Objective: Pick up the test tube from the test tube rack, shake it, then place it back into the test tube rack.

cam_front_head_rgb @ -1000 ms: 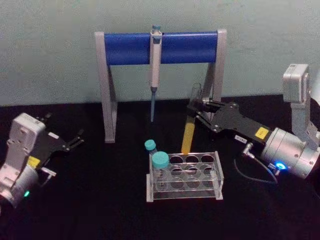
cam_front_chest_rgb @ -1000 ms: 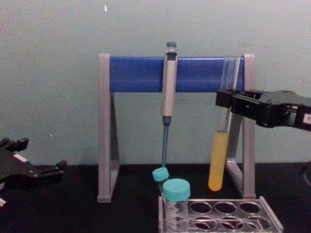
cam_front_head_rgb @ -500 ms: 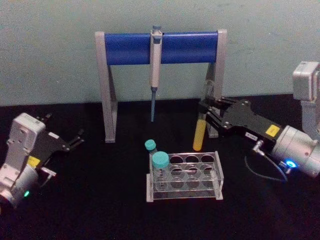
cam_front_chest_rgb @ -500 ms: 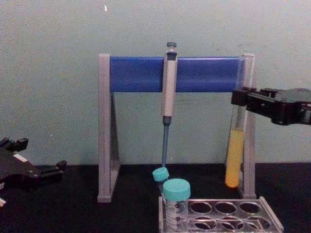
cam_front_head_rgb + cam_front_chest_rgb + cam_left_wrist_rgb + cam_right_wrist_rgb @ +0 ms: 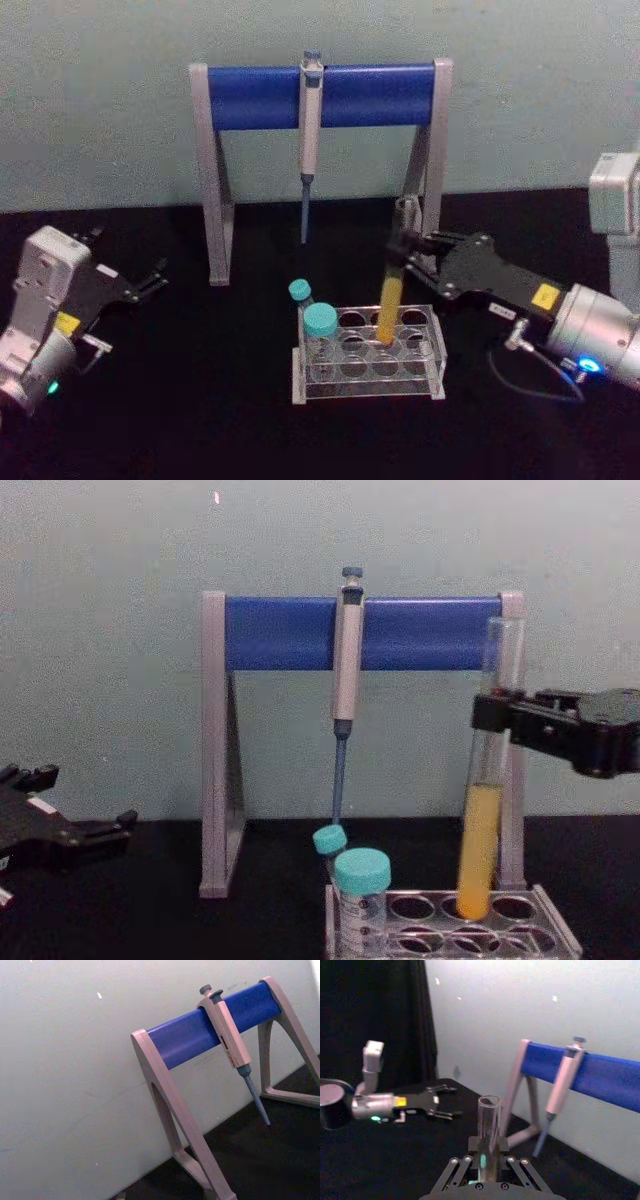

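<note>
Right claw (image 5: 398, 245) — pipette stand (image 5: 258, 97) close behind

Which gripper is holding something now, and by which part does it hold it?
The right gripper holds the test tube by its clear upper part, above the yellow liquid. The left gripper, open, holds nothing.
</note>
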Robot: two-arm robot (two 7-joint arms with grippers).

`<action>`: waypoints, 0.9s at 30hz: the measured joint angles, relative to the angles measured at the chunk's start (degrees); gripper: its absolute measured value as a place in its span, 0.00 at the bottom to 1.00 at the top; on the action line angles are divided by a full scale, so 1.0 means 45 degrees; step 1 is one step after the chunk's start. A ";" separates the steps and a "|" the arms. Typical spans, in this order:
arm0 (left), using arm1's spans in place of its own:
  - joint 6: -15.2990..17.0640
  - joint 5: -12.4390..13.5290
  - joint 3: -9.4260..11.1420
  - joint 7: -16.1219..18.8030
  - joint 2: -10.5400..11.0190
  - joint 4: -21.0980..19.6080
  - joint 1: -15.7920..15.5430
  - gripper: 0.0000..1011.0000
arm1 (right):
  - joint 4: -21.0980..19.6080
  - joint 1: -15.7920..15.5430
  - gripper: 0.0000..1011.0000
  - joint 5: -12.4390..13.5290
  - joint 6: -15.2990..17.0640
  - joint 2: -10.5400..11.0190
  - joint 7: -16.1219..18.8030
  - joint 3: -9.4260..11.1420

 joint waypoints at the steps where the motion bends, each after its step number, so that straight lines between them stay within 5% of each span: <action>1: 0.0000 0.0000 0.0001 0.0000 0.0000 0.0000 0.0000 0.99 | 0.0000 0.0038 0.23 0.0010 -0.0006 -0.0040 0.0043 -0.0055; 11: 0.0000 0.0000 0.0000 -0.0001 0.0000 0.0000 0.0000 0.99 | 0.0870 0.1109 0.23 -0.0071 -0.0104 -0.0784 0.0102 -0.0629; 27: 0.0000 0.0000 0.0001 0.0000 0.0000 0.0000 0.0000 0.99 | 0.1298 0.1376 0.23 -0.0388 -0.0066 -0.0896 -0.0384 -0.0484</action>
